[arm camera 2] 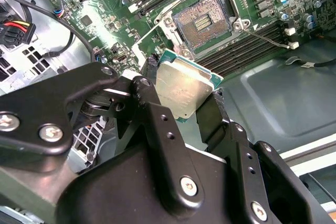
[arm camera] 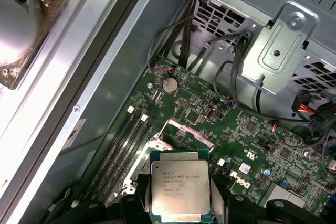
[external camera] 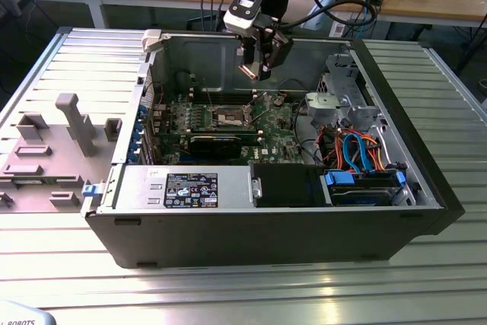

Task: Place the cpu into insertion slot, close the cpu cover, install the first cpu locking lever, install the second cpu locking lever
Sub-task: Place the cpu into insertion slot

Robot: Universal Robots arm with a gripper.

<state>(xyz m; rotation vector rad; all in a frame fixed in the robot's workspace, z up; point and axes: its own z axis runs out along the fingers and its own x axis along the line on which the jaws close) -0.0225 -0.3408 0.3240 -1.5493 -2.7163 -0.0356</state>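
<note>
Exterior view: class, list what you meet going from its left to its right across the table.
Grey fixture → insertion slot → silver drive cage. The gripper, holding the cpu, overlaps the slot, so it is left out.

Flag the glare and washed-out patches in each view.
Second wrist view: light washes out the top of the cpu. First wrist view: the case rim is blown out white. Exterior view: a bright sheen lies on the ribbed table.
</note>
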